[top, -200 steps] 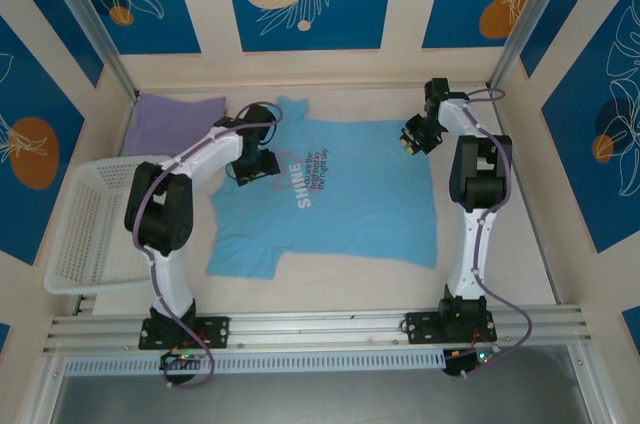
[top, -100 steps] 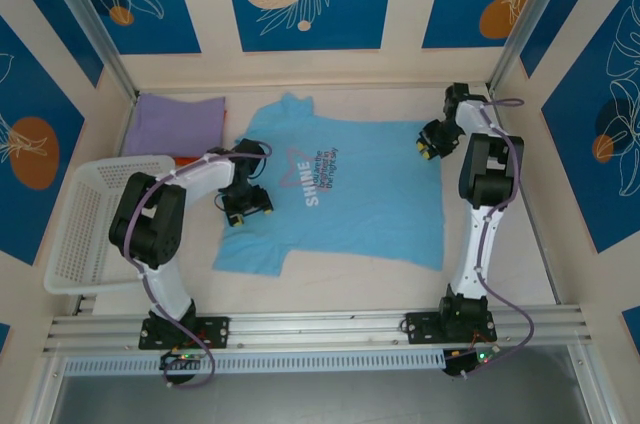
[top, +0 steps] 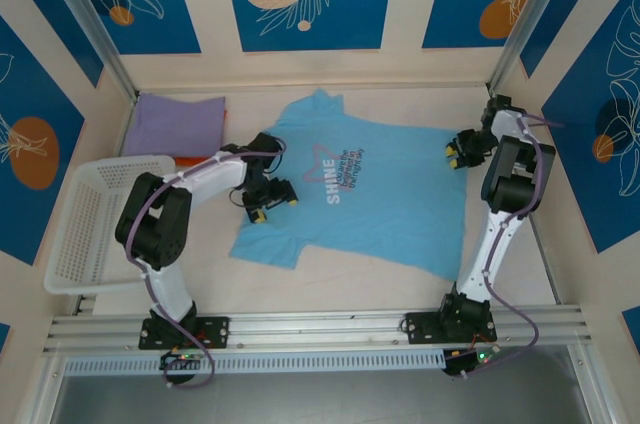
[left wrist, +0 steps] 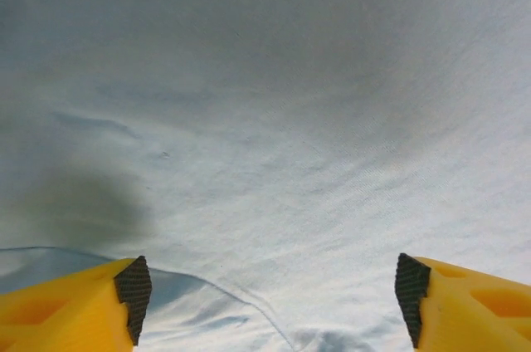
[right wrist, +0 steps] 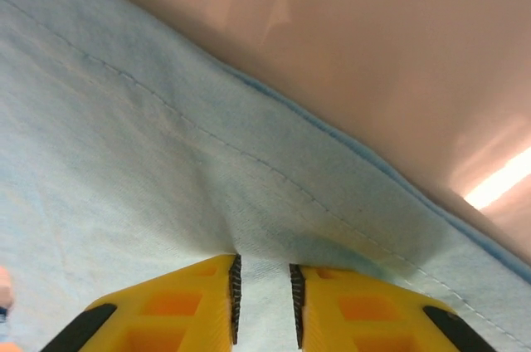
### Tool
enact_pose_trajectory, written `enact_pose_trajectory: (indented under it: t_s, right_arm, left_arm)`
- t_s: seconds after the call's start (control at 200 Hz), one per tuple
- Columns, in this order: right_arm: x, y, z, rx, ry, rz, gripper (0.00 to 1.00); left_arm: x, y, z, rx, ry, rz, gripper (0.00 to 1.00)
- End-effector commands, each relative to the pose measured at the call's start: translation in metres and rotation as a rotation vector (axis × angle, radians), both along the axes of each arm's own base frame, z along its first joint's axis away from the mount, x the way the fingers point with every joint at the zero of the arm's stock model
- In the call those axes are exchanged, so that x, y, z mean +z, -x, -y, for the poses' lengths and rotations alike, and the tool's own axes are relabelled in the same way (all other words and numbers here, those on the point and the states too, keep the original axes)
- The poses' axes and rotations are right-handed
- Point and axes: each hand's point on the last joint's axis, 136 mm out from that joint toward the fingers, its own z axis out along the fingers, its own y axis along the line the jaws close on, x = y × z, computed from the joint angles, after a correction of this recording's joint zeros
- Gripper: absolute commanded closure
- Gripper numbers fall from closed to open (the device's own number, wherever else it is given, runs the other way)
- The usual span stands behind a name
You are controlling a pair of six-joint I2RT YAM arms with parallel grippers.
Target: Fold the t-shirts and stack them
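L claw (left wrist: 272, 286) released, over blue tee (top: 390, 209) | R claw (right wrist: 263, 286) slightly open at its hem | lavender tee (top: 178, 124) far-left

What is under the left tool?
The sky-blue t-shirt lies under the left tool, whose jaws stand open. The table below that cloth is covered and cannot be seen.

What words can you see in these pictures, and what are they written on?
"SHINE": big letters on the chest of the blue t-shirt.
Smaller lines of writing beside it: "you are the brightest in the night sky".
The purple t-shirt: no words to be seen.
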Motion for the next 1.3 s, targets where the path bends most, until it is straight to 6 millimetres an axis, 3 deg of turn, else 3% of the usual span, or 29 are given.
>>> enact_pose_trajectory:
  t_s: [0.0, 0.115, 0.235, 0.31, 0.435, 0.55, 0.665, 0.76, 0.87, 0.99, 1.21, 1.295]
  right_arm:
    - [0.015, -0.006, 0.008, -0.001, -0.003, 0.055, 0.68]
    - [0.053, -0.017, -0.006, 0.053, -0.008, 0.176, 0.53]
    - [0.085, 0.004, -0.026, 0.082, 0.004, 0.224, 0.45]
    - [0.090, 0.040, -0.040, 0.073, 0.019, 0.188, 0.40]
    - [0.081, 0.119, -0.066, 0.080, 0.073, 0.065, 0.37]
    - [0.068, 0.193, -0.084, 0.114, 0.113, -0.093, 0.33]
    - [0.062, 0.249, -0.091, 0.078, 0.129, -0.129, 0.33]
    - [0.054, 0.282, -0.097, 0.048, 0.126, -0.147, 0.36]
    - [0.044, 0.303, -0.104, 0.047, 0.100, -0.179, 0.37]
    - [0.035, 0.311, -0.111, 0.066, 0.065, -0.194, 0.38]
    - [0.033, 0.326, -0.105, 0.059, 0.101, -0.256, 0.39]
    - [0.033, 0.336, -0.099, 0.030, 0.127, -0.305, 0.42]
  left_arm:
    - [0.026, -0.018, 0.004, -0.020, 0.001, 0.045, 0.14]
    - [0.053, -0.029, -0.017, -0.025, -0.076, 0.105, 0.08]
    - [0.062, -0.010, -0.046, -0.017, -0.162, 0.106, 0.10]
    - [0.057, 0.013, -0.058, -0.040, -0.191, 0.074, 0.14]
    - [0.038, 0.059, -0.083, -0.108, -0.248, 0.003, 0.27]
    - [0.020, 0.094, -0.086, -0.160, -0.204, -0.075, 0.30]
    - [0.009, 0.105, -0.080, -0.186, -0.144, -0.097, 0.35]
    - [0.001, 0.105, -0.073, -0.184, -0.101, -0.109, 0.38]
    - [-0.008, 0.100, -0.076, -0.192, -0.132, -0.105, 0.40]
    - [-0.019, 0.097, -0.084, -0.192, -0.164, -0.100, 0.43]
    - [-0.036, 0.109, -0.097, -0.177, -0.213, -0.121, 0.50]
    - [-0.039, 0.113, -0.101, -0.170, -0.226, -0.122, 0.58]
